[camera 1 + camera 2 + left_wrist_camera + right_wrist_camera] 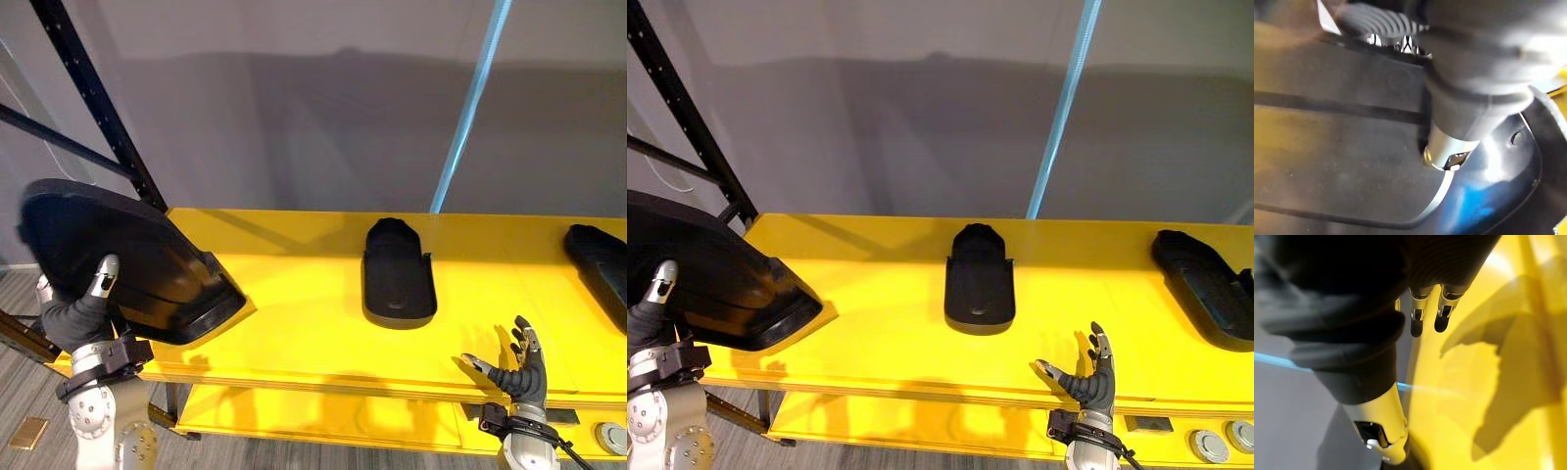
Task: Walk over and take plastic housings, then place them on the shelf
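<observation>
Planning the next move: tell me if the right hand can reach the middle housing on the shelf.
Probably yes. The right hand is open and empty at the front edge of the shelf, and only bare surface lies between it and the middle housing.
</observation>
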Motion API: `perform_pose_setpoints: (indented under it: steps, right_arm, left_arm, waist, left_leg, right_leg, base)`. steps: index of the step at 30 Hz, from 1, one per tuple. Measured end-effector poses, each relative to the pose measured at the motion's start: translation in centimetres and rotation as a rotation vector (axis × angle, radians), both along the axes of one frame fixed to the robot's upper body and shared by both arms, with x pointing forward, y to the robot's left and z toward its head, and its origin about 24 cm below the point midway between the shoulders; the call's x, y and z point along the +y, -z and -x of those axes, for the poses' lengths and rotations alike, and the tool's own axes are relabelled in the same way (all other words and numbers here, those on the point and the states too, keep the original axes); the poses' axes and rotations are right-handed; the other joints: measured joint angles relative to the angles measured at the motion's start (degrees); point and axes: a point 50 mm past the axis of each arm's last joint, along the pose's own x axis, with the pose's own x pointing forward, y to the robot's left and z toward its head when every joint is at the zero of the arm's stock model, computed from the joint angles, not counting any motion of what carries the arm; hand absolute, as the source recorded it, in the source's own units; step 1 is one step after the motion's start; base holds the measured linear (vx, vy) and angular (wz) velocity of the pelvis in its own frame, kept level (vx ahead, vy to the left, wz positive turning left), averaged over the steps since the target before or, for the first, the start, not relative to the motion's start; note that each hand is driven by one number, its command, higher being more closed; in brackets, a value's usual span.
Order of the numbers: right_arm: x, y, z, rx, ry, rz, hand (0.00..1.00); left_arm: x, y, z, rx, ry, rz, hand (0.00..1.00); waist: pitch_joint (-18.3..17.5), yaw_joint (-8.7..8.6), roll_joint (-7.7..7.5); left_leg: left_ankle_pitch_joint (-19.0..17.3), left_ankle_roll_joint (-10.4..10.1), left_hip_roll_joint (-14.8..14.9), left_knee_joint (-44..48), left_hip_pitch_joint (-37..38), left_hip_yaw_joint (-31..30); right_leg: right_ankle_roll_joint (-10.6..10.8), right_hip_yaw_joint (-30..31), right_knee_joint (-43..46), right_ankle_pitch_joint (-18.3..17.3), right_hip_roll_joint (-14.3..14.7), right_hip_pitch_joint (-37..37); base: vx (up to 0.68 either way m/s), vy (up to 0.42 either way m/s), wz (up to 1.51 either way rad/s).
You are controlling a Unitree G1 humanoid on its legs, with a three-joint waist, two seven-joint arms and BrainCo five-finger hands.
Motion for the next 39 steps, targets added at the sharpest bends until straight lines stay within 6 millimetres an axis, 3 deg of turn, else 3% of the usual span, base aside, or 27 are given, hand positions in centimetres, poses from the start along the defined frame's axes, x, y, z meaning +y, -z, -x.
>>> perform_pose_setpoints:
  steps: [2, 4, 6, 9, 11, 14, 15, 16, 20, 22, 28, 32, 39]
  right_arm:
    - [0.1, 0.1, 0.1, 0.004, 0.001, -0.006, 0.00]
    - [0.2, 0.4, 0.3, 0.012, 0.004, -0.018, 0.00]
    - [0.6, 1.0, 0.7, 0.034, 0.002, -0.035, 0.00]
    - [2.2, 1.3, 0.3, 0.038, -0.053, -0.062, 0.00]
    - [4.0, 1.2, -0.2, 0.027, -0.126, -0.081, 0.00]
    - [5.7, 1.6, -0.1, 0.037, -0.197, -0.113, 0.00]
    - [6.5, 1.8, 0.2, 0.043, -0.236, -0.120, 0.00]
    - [7.1, 2.0, 0.2, 0.054, -0.299, -0.098, 0.00]
    - [6.8, 2.6, 0.4, 0.090, -0.325, -0.071, 0.00]
    - [6.8, 2.4, 0.6, 0.090, -0.340, -0.055, 0.00]
    - [6.9, 2.4, 0.6, 0.101, -0.364, 0.002, 0.00]
    - [6.8, 2.3, 0.6, 0.106, -0.377, 0.018, 0.00]
    - [7.1, 2.4, 0.6, 0.100, -0.391, 0.017, 0.00]
  left_arm:
    - [0.8, -0.9, -2.4, 0.091, 0.038, -0.092, 1.00]
    - [0.3, -2.0, -3.8, 0.102, 0.098, -0.150, 1.00]
    - [-1.1, -3.8, -5.0, 0.077, 0.199, -0.229, 1.00]
    - [-1.5, -5.9, -6.2, 0.051, 0.248, -0.281, 1.00]
    - [-1.2, -6.3, -6.8, 0.066, 0.253, -0.286, 1.00]
    - [-1.3, -5.2, -8.0, 0.133, 0.282, -0.256, 1.00]
    - [-1.3, -4.9, -8.6, 0.157, 0.297, -0.228, 1.00]
    - [-0.7, -5.0, -9.5, 0.190, 0.272, -0.210, 1.00]
    - [0.2, -5.6, -9.8, 0.185, 0.224, -0.171, 1.00]
    - [0.8, -5.4, -9.9, 0.201, 0.199, -0.149, 1.00]
    - [4.1, -1.7, -9.8, 0.414, 0.069, -0.086, 1.00]
    - [5.7, -0.5, -9.4, 0.514, 0.001, -0.114, 1.00]
    - [9.2, -2.3, -8.3, 0.620, -0.137, -0.262, 1.00]
  waist:
    - [-0.1, -0.16, -0.23]
    - [-0.1, -0.64, -0.32]
    - [0.0, -1.18, -0.60]
    - [0.0, -1.13, -0.70]
    - [-0.1, -1.78, -1.00]
    - [-0.2, -3.78, -1.29]
    - [-0.4, -4.38, -1.58]
    - [-0.2, -4.63, -1.25]
    - [-0.2, -4.70, -1.03]
    - [-0.1, -4.78, -0.91]
    - [0.3, -5.48, -0.28]
    - [0.4, -5.51, -0.10]
    - [0.6, -5.48, 0.24]
  left_leg:
    - [0.1, 0.2, -0.8, -0.2, 0.1, -0.9]
    - [0.2, 0.3, -1.4, -0.7, 0.7, -0.9]
    - [0.1, 0.4, -2.2, -1.3, 1.7, 0.3]
    - [-0.5, 1.4, -2.5, -1.8, 1.5, 5.3]
    - [-0.6, 2.1, -2.3, -2.6, 1.5, 9.0]
    - [-0.5, 2.5, -1.4, -2.5, 1.9, 11.1]
    - [-0.5, 2.5, -0.9, -2.5, 1.9, 11.4]
    - [0.9, 1.2, 0.5, -4.3, 3.4, 11.1]
    - [2.8, -0.7, 1.9, -7.8, 3.8, 11.0]
    - [3.3, -0.8, 1.9, -8.4, 3.9, 11.0]
    - [3.5, -0.8, 1.9, -8.9, 3.8, 9.7]
    - [4.0, -0.7, 1.8, -9.2, 3.6, 9.2]
    - [5.7, -1.1, 1.8, -11.4, 3.5, 8.2]
  right_leg:
    - [1.6, 0.1, -1.6, 0.9, -0.4, 0.8]
    - [2.5, 0.1, -2.7, 1.5, -0.9, 1.7]
    - [2.7, 1.2, -2.6, 1.6, -1.8, 1.5]
    - [2.1, 5.9, -0.2, 2.1, -2.1, -3.4]
    - [1.7, 6.5, 2.5, 2.4, -2.1, -7.0]
    - [1.8, 6.6, 4.5, 2.0, -1.2, -9.3]
    - [1.7, 6.5, 4.1, 2.2, -0.5, -9.4]
    - [0.9, 7.3, 0.7, 3.2, 1.9, -7.6]
    - [-0.3, 8.0, -1.8, 4.6, 4.2, -8.0]
    - [-0.5, 7.9, -2.7, 5.0, 4.5, -7.8]
    - [-0.6, 7.5, -6.0, 6.6, 4.7, -6.2]
    - [-0.6, 7.2, -6.6, 7.1, 4.7, -6.0]
    - [-0.9, 6.5, -6.6, 7.3, 5.1, -6.6]
  base:
    - [-0.07, 0.092, 0.17]
    - [-0.05, 0.064, 0.01]
    - [-0.04, 0.089, -0.23]
    - [-0.05, 0.111, -0.80]
    - [-0.04, 0.105, -0.94]
    - [0.02, -0.008, -0.46]
    - [0.09, -0.199, -0.58]
    - [0.08, -0.230, -0.65]
    - [0.04, -0.130, -0.23]
    - [0.01, -0.020, -0.02]
    - [-0.02, 0.000, 0.05]
    - [-0.06, -0.005, 0.04]
    - [-0.08, -0.020, 0.06]
